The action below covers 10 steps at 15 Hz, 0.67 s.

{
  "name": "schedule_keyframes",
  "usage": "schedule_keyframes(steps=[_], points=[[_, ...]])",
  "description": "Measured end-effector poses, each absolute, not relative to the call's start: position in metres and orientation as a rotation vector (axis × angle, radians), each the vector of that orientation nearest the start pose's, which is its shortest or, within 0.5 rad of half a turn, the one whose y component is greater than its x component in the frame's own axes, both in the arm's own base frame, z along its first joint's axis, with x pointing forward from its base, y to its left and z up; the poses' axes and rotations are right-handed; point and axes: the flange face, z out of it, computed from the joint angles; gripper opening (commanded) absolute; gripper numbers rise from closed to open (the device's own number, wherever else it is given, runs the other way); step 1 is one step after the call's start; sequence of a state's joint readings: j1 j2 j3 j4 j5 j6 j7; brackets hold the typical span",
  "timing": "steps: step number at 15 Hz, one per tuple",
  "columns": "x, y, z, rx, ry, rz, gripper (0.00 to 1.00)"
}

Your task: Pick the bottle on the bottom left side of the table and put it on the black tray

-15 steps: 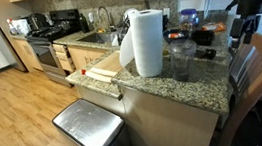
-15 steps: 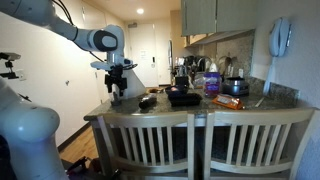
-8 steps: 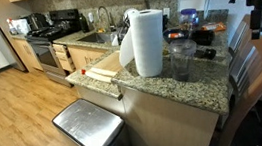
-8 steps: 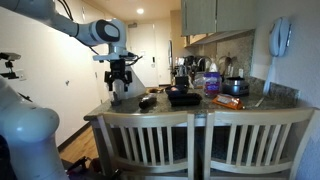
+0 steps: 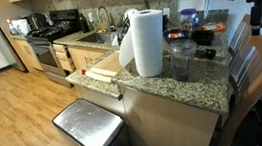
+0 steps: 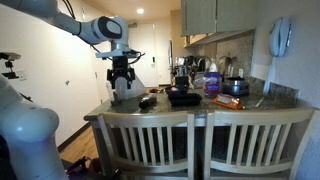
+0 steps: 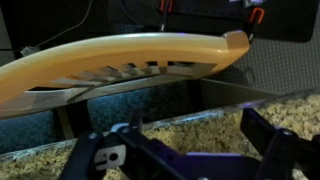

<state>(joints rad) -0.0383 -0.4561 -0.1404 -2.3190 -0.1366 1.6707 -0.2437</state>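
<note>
Wrist view: the gripper (image 7: 180,165) hangs wide open and empty over the table (image 7: 295,112), with a chair back (image 7: 120,65) beyond. In an exterior view the gripper hovers above the table's left end, and the black tray (image 6: 184,98) sits lower right, well apart. The bottle is too small to pick out.

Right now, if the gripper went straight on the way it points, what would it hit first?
Probably the table near its edge: the wrist view shows granite between the fingers of the open gripper, with a chair back close by. Depth is unclear.
</note>
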Motion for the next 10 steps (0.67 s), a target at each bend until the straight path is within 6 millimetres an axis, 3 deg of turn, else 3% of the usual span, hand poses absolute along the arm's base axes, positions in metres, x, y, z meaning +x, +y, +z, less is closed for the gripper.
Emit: schedule_keyframes(steps=[4, 6, 10], points=[[0.436, -0.094, 0.484, -3.087, 0.092, 0.028, 1.0], [0.458, -0.1, 0.467, -3.079, 0.167, 0.009, 1.0], [0.468, -0.102, 0.464, -3.08, 0.19, 0.01, 1.0]])
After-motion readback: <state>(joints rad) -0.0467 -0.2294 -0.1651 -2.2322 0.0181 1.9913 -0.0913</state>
